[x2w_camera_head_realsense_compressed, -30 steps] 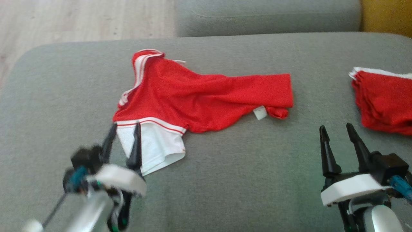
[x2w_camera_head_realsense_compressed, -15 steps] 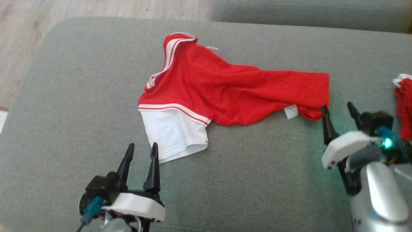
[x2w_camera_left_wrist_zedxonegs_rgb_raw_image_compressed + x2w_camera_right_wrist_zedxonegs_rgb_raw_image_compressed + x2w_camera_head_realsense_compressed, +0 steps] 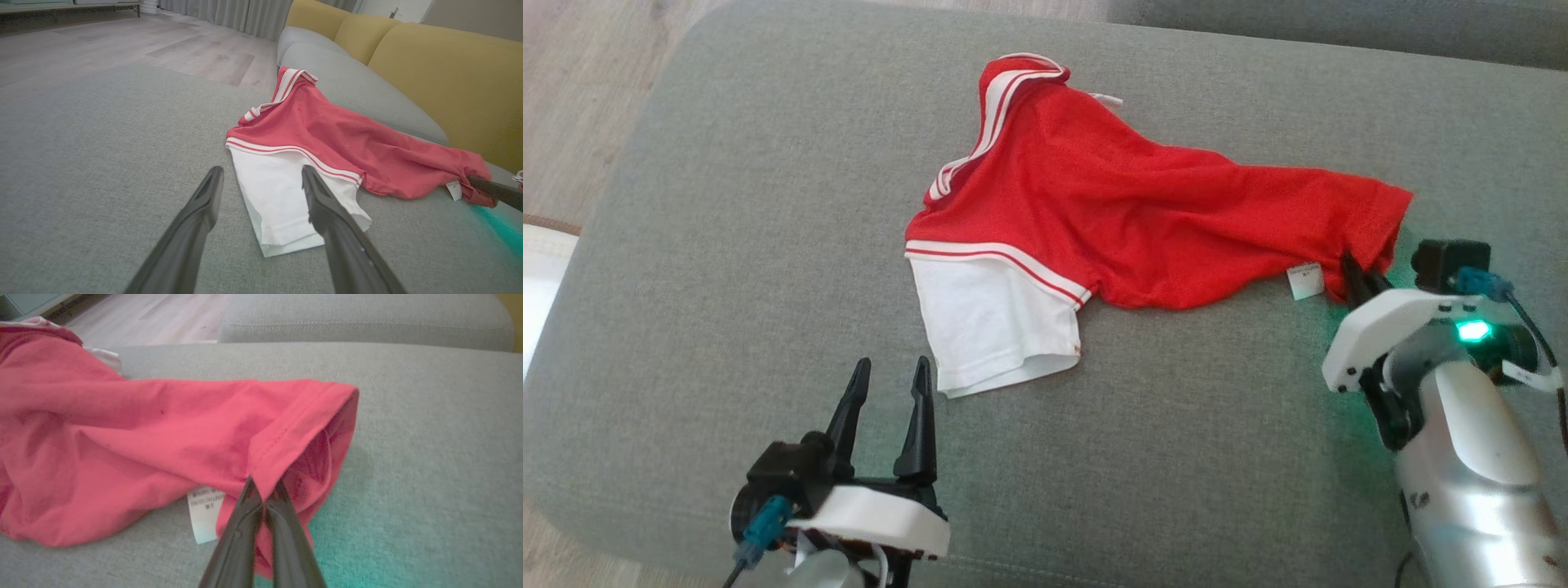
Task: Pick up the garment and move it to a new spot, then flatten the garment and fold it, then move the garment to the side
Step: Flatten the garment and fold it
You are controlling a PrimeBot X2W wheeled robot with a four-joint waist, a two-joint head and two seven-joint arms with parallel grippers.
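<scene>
Grey cushion [image 3: 1176, 457] open in front, garment [image 3: 1143, 212] hem pinched in right fingers [image 3: 241, 535]

My right gripper [image 3: 264, 488] pinches the hem of the red garment [image 3: 155, 428]. A white label [image 3: 204, 516] lies just left of my jaws.

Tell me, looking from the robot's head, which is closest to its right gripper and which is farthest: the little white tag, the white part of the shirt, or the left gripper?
1. white tag: just to the left of the right gripper, which pinches the garment hem.
2. white part: at the garment's left end.
3. left gripper: farthest, lower left, open.
</scene>
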